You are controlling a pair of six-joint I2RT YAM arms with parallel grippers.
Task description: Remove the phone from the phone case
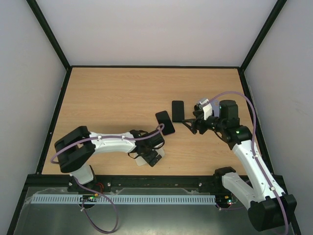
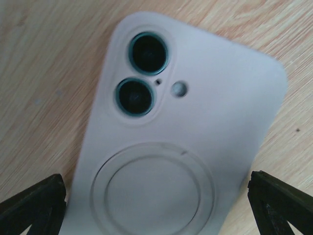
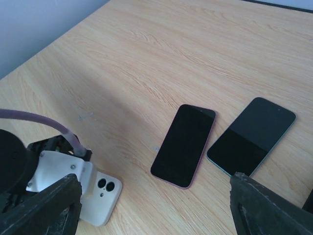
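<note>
Starting at the left, we see the left arm reaching right across the near part of the wooden table. The left gripper hangs low over the white phone case. Its jaws are spread wide, and one dark fingertip sits just beside each long edge of the case. We cannot tell whether either tip actually touches it, and nothing is clamped.

The case lies flat on the table with its back up, near the front edge and a little left of centre. Two dark lenses with teal rims fill its camera cut-outs, so the phone appears to be still seated inside, screen down.

Further right and farther from us, two bare phones lie screen up and side by side, close but not overlapping. One is a pink-edged phone nearer the case, and just beyond it lies a teal-edged phone.

On the right, the right gripper hovers above the table just to the right of these two phones. Its jaws are spread wide, it carries nothing, and it touches neither phone.
</note>
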